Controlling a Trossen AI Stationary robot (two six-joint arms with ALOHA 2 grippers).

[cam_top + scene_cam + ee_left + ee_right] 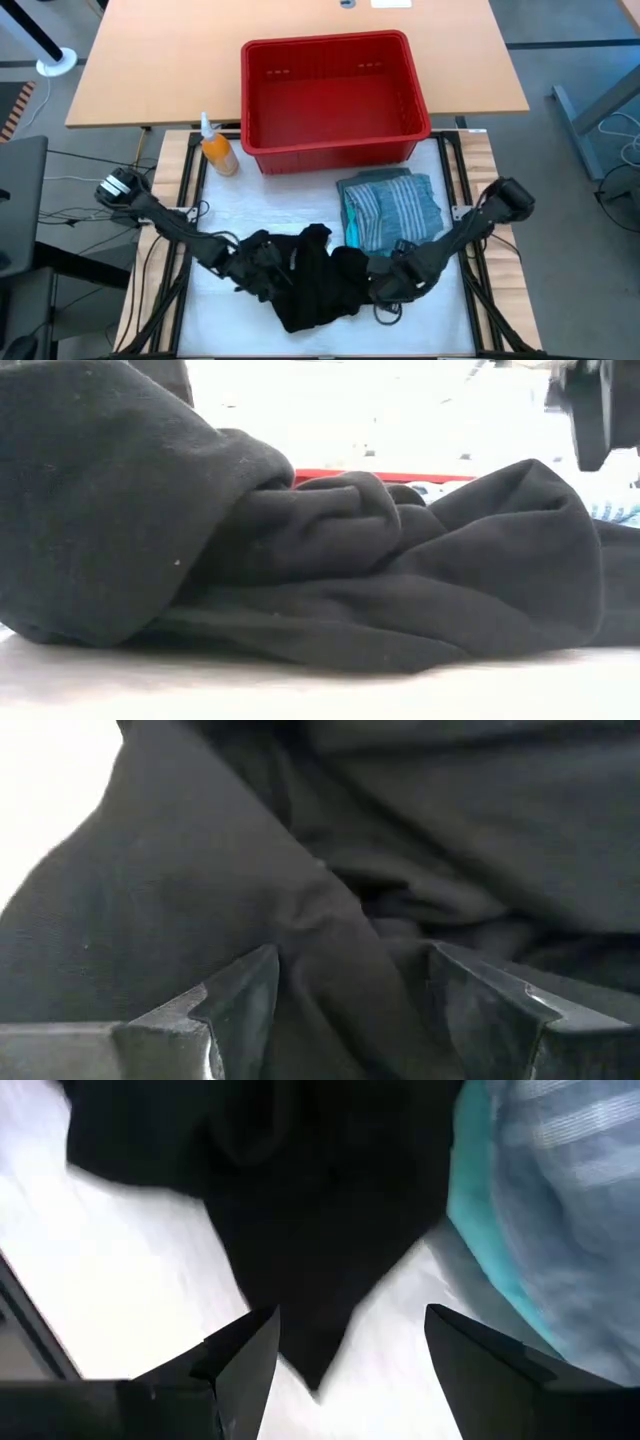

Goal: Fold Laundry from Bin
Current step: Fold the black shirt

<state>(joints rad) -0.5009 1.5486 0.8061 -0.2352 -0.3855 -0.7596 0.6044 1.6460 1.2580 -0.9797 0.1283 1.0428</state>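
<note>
The black garment (315, 280) lies crumpled in a heap on the near part of the counter (260, 215), between the two grippers. The left gripper (262, 268) presses into its left side; in the left wrist view the fingers (240, 1005) stand spread wide with a ridge of the black cloth running up between them, and I cannot tell whether they pinch it. The right gripper (385, 285) sits at the heap's right edge; in the right wrist view its fingers (245, 1355) are released and spread, hovering over a pointed flap of the black garment (300, 1260) and the pale counter, gripping nothing.

Just beyond the right gripper lies the blue-grey striped shirt (398, 210), folded into a rough rectangle, with a bright turquoise garment (351, 228) showing along its left edge underneath. In the right wrist view the same turquoise edge (480, 1250) shows beside the stripes (570, 1200).

Behind the folded pile stands the red bin (333, 95), with nothing visible inside it. An orange spray bottle (216, 148) stands upright just beside the bin's near left corner.

From the low view the black garment (300, 550) spans the width of the picture, with a thin strip of the red bin (400, 477) visible over it.
</note>
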